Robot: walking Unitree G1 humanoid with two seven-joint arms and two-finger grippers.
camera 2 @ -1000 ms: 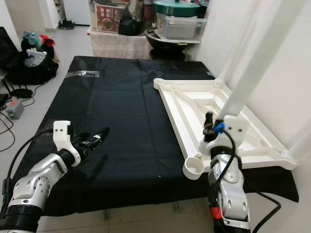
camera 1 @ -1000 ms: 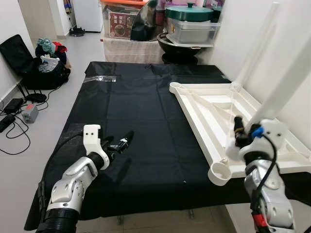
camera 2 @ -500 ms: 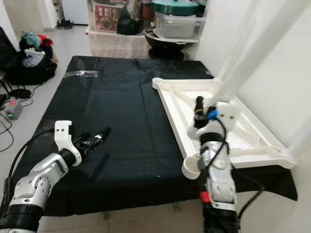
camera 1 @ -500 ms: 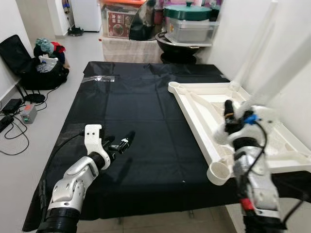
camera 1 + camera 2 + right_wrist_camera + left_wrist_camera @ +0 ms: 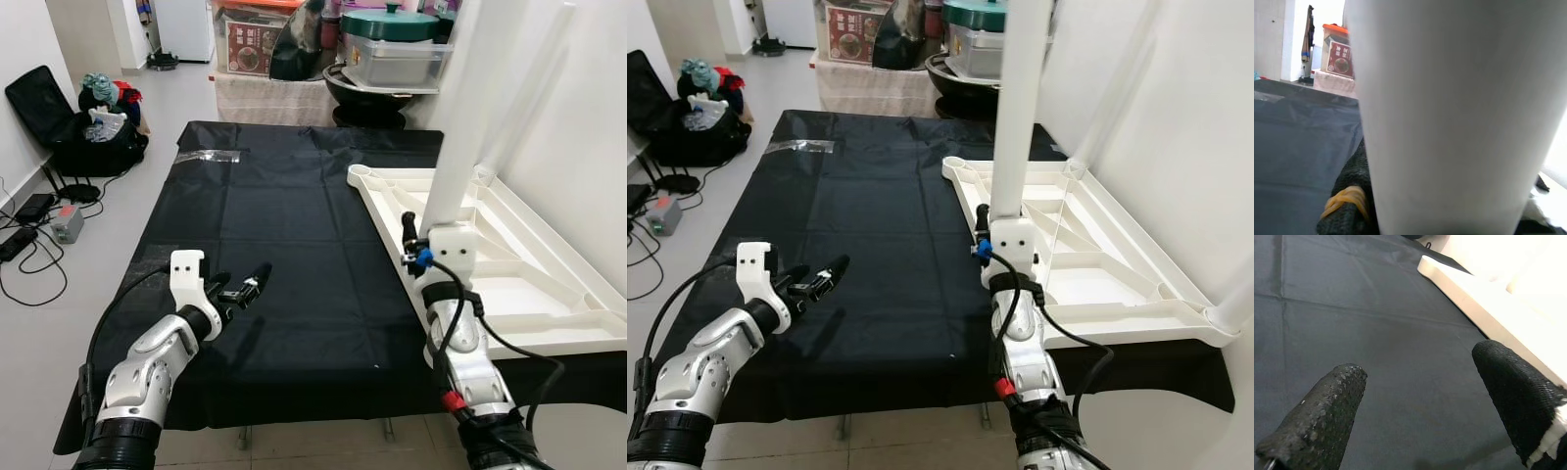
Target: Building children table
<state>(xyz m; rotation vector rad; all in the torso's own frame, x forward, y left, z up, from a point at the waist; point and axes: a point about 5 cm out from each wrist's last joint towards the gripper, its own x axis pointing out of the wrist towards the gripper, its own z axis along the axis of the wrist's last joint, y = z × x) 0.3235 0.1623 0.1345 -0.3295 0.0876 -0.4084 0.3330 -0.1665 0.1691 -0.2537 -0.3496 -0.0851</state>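
The white children's table top [image 5: 509, 284] lies upside down on the right half of a black cloth [image 5: 284, 235]. One white leg [image 5: 534, 88] stands fixed at its far corner, and another [image 5: 1234, 304] rises at its near right corner. My right gripper [image 5: 416, 233] is shut on a third white leg [image 5: 460, 108], holding it nearly upright over the top's left rim. In the right wrist view that leg [image 5: 1449, 117] sits against a black finger [image 5: 1352, 196]. My left gripper [image 5: 245, 289] hovers open and empty over the cloth's near left part, with both fingers [image 5: 1317, 416] apart.
The wall [image 5: 588, 127] runs close along the right. Behind the cloth stand boxes and a green-lidded pot [image 5: 387, 24]. A black bag [image 5: 69, 127], cables and a small grey box [image 5: 64, 223] lie on the floor at left. A strip of tape [image 5: 206, 157] sticks to the cloth's far left.
My right gripper has carried the leg leftward, from the table top's right side to its left rim, and the leg now stands more upright. The left arm has stayed put.
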